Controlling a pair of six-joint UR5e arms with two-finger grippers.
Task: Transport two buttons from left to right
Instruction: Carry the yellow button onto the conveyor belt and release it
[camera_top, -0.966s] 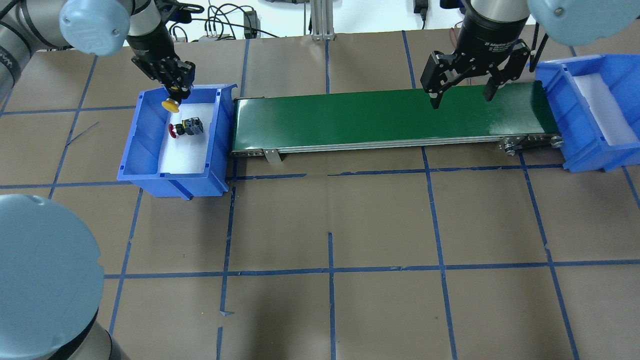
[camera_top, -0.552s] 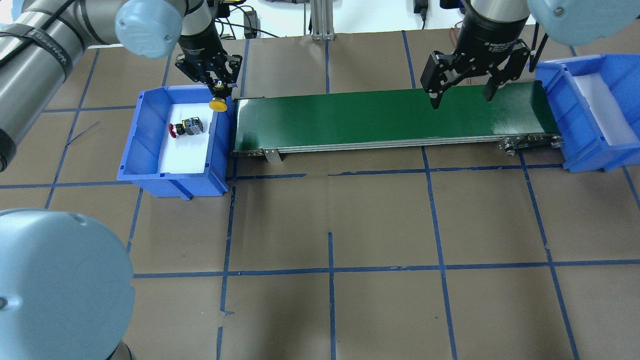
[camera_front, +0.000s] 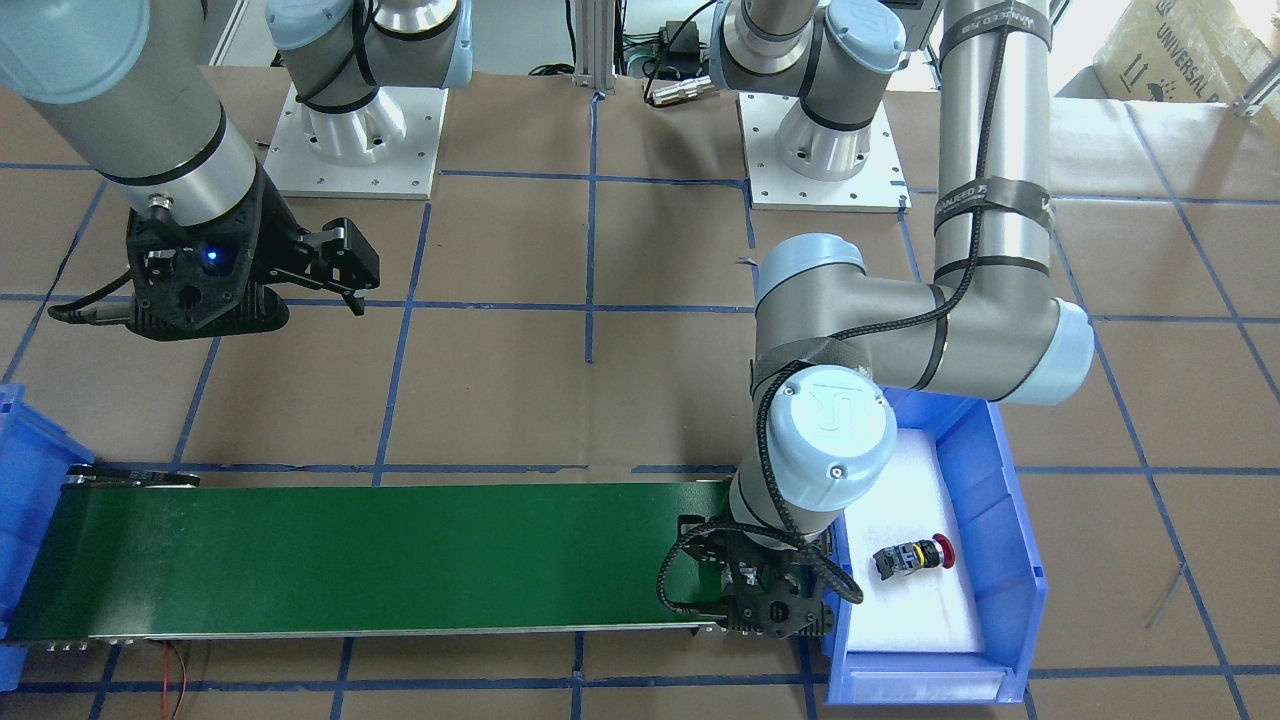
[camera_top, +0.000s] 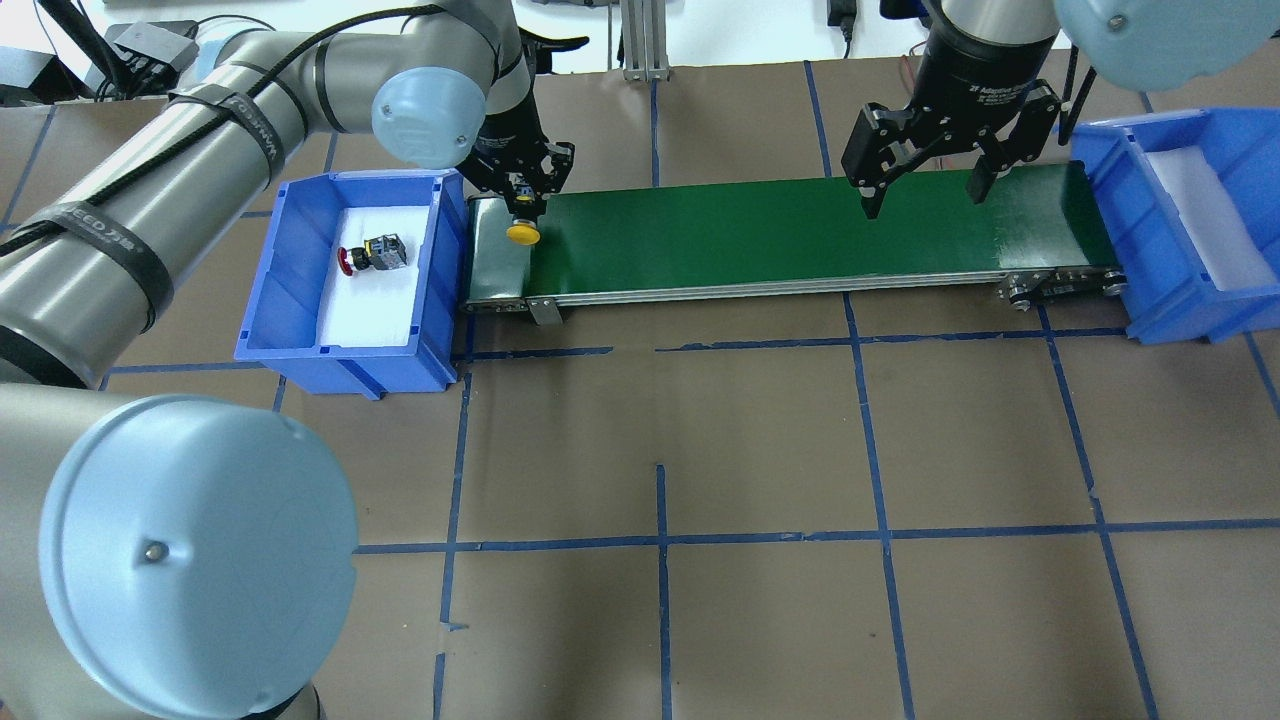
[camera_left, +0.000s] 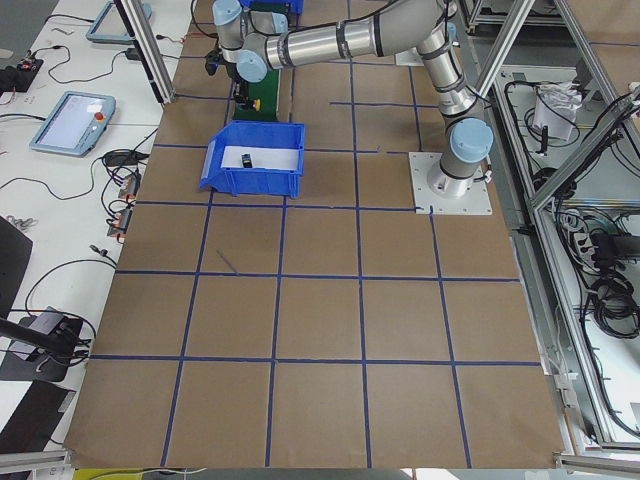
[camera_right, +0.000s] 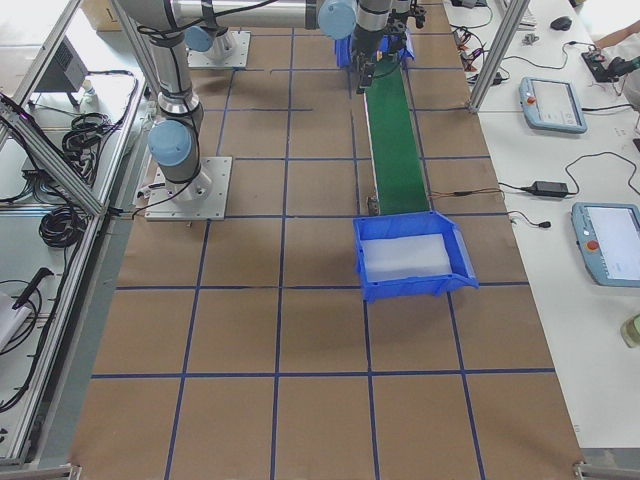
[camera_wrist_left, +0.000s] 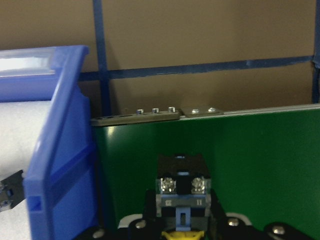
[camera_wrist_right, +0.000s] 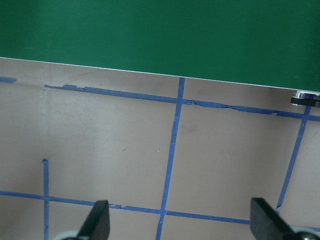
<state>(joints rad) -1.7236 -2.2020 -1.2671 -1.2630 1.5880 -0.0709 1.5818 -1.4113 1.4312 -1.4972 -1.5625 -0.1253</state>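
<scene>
Buttons first, going from the green belt's left side to its right. Left of the green belt (camera_top: 780, 230) stands the left bin (camera_top: 300, 190), just beside the belt's end. The red button (camera_top: 372, 253) lies on its side on the white floor of that bin, and nothing touches it.

Over the left end of the belt hangs the left tool (camera_top: 520, 200). It is pinching the yellow button (camera_top: 521, 233) by its dark body, and the yellow cap sticks out past the fingers. I cannot tell if the button touches the belt; it looks just above it.

Farther right, over the counter beside the belt, hangs the right tool (camera_top: 925, 198). Its fingers are spread wide and hold nothing. Past the belt's right end sits the right bin (camera_top: 1180, 300), white inside.

So I think the yellow button is about to be set on the belt, and the red one has not started its trip.

What could go wrong? The cap is round, so if the left tool lets go too high, the button may tip, roll and fall off the belt's edge onto the counter (camera_top: 760, 440). It is also close to the belt's left end, so it might slip down beside the bin wall. If the button rides along the belt and the right tool's fingers move over it low enough, they could knock it sideways.
</scene>
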